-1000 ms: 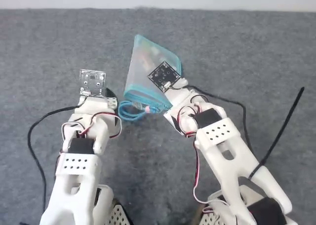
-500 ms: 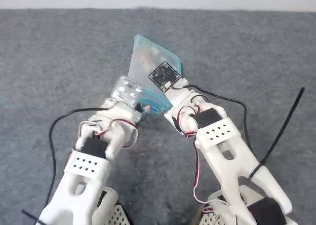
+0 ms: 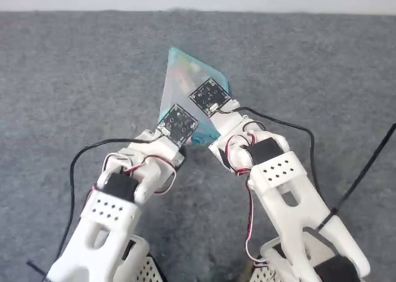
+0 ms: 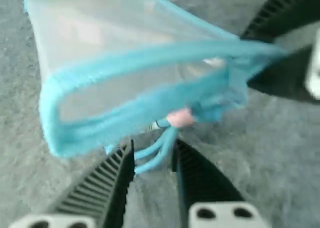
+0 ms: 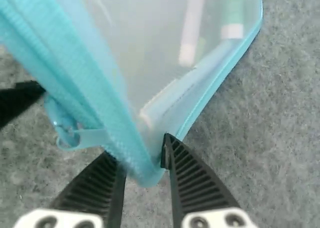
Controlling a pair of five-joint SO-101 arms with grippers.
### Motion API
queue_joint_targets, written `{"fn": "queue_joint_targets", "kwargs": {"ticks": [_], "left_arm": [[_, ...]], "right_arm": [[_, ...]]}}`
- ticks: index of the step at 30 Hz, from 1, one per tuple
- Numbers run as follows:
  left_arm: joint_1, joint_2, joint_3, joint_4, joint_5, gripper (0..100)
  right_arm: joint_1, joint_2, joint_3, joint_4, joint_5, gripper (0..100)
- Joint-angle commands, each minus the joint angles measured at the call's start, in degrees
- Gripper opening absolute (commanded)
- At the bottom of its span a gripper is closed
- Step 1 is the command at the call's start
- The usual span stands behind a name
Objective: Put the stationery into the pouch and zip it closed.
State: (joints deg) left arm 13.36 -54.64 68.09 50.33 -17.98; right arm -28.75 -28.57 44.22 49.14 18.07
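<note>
Left gripper (image 4: 152, 150) arrives at the pouch (image 3: 178, 84).
A second ago the left arm stood off at the left of the high view; now it has swung in to centre, under the pouch's lower edge. Its jaws are parted and straddle the blue cord (image 4: 159, 147) of the zip without pinching it. The right gripper (image 5: 142, 158) stays clenched on the pouch's near corner, holding it tilted above the grey mat (image 3: 309, 65), stationery (image 5: 191, 33) inside. Pulling the zip looks next.
</note>
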Motion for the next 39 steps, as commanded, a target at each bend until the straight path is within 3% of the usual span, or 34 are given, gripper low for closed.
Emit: {"fn": "queue_joint_targets", "kwargs": {"ticks": [1,8,14,21,27,39], "left_arm": [[2.20,-8.18,-2.77,4.13,-0.62,7],[2.64,-11.87,2.86,-1.85,1.67,18],[2.73,-11.78,5.58,-6.15,2.55,18],[2.37,-11.78,11.65,-17.14,3.08,18],[2.29,-11.87,12.18,-20.48,11.34,18],[2.29,-11.87,14.20,-24.00,12.04,18]], "right_arm": [[0.92,-1.36,-3.25,0.40,-1.05,0.6],[0.92,-1.89,-3.25,0.48,-2.90,0.6],[0.57,-1.98,-3.25,0.84,-2.99,0.6],[0.48,-1.98,-3.25,1.54,-3.87,0.6],[0.40,-2.07,-3.25,1.27,-8.00,0.6],[-5.49,-8.66,-2.37,5.32,-5.63,0.6]]}}
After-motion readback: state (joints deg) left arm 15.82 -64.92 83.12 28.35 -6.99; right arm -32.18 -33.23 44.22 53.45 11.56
